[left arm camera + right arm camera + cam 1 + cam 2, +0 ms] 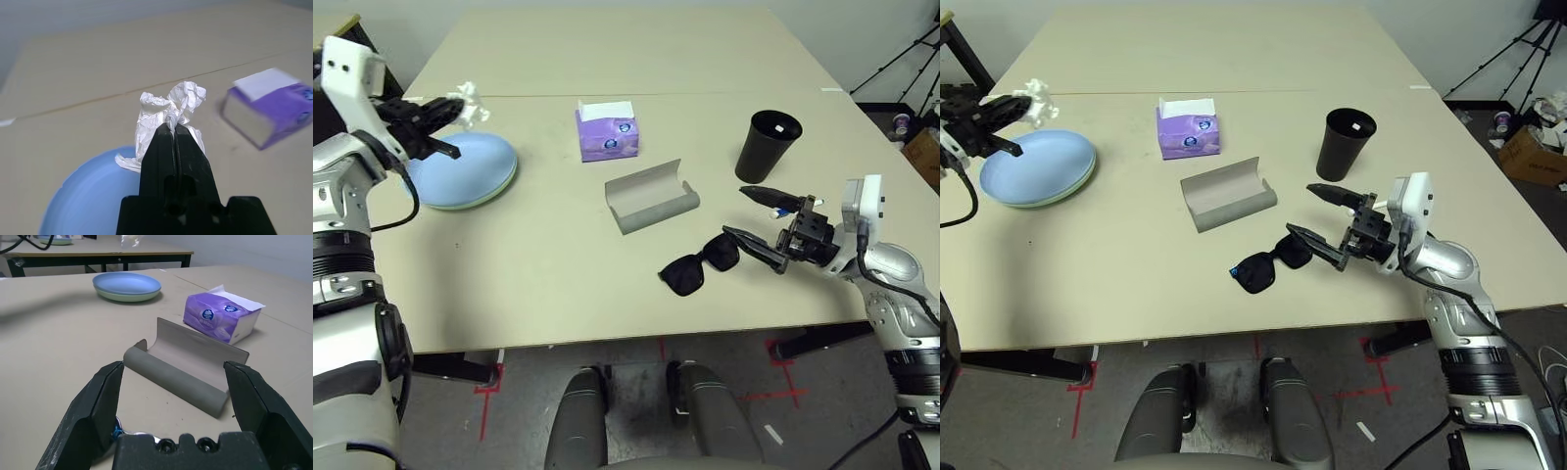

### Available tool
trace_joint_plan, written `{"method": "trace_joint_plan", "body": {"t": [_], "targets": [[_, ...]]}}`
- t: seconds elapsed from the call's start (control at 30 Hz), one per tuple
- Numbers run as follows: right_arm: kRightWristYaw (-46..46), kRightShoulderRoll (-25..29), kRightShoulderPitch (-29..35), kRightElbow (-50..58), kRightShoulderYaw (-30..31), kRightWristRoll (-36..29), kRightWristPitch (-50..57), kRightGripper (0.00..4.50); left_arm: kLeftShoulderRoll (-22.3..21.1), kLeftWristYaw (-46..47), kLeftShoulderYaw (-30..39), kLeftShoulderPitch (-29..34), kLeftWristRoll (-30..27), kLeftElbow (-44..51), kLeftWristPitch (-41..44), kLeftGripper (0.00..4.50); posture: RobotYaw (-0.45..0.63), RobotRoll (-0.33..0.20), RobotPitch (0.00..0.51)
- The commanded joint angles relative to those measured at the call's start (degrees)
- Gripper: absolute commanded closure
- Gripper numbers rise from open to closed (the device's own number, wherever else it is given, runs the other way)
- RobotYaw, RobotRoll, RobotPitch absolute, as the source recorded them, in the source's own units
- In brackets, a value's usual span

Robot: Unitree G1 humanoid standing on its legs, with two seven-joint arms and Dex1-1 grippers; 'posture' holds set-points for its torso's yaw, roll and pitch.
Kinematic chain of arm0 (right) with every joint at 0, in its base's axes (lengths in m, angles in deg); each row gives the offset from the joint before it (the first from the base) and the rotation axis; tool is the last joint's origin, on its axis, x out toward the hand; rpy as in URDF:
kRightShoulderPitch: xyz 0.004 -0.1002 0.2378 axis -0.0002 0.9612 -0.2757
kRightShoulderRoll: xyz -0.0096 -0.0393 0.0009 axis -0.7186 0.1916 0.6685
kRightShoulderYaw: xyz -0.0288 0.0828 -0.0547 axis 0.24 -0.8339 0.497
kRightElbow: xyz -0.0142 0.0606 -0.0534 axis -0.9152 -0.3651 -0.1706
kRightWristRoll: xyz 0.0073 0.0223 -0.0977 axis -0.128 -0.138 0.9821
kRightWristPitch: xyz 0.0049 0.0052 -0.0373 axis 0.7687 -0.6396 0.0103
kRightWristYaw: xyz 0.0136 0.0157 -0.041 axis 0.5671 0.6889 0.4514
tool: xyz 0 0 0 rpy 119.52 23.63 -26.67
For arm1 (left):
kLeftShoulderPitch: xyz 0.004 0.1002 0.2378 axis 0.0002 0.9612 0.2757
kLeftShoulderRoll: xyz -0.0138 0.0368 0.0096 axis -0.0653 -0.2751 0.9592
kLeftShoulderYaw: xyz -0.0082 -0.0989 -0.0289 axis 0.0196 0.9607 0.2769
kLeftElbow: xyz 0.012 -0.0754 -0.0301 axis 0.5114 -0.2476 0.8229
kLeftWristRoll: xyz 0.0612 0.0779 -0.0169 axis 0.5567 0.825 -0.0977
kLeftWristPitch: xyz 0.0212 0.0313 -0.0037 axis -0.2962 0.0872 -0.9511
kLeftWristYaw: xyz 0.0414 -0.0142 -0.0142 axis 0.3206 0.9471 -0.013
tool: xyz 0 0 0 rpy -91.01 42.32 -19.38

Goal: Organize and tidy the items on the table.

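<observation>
Left gripper (174,128): raised at the end of a bent arm, pointing roughly level and forward, both black fingers pressed together on a tissue (168,113). Right gripper (762,220): held low on an outstretched forearm, pointing forward and toward the left arm's side, its two fingers (93,406) spread wide apart with nothing between them.

You've got a purple tissue box (607,134) upright mid-table with white tissue poking from its top, a black tripod (904,59) on the floor far right, a cardboard box (1531,155) beside it, red tape marks (489,390) on the floor.
</observation>
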Motion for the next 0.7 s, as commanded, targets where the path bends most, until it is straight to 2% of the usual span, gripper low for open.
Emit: {"method": "trace_joint_plan", "body": {"t": [0.03,0.3,0.33,0.53,0.7], "targets": [[-0.54,0.02,-0.34,-0.88,-0.03,0.08,-0.67,0.0,-0.01,1.23,-0.56,-0.26,1.45,-2.4,-2.42,3.49,-0.05,0.0,0.112],[-0.08,-0.09,0.05,-0.31,-0.19,0.14,-0.69,0.0,0.95,1.73,-0.62,-1.92,1.51,-4.49,-5.52,0.33,-0.05,0.0,0.108],[-0.03,-0.1,0.07,-0.25,-0.18,0.15,-0.67,0.0,0.94,1.8,-0.71,-2.3,1.57,-4.83,-5.83,0.04,-0.05,0.0,0.108],[0.09,-0.22,0.0,-0.49,-0.28,0.18,-0.99,0.0,1.35,0.68,-1.76,-5.75,1.47,-4.7,-7.57,0.04,-0.05,0.0,0.103],[0.14,-0.22,-0.43,-1.7,-0.6,0.32,-1.66,0.0,3.23,-3.97,-3.75,-5.8,0.9,-1.97,-9.2,0.04,-0.05,0.0,0.103]]}}
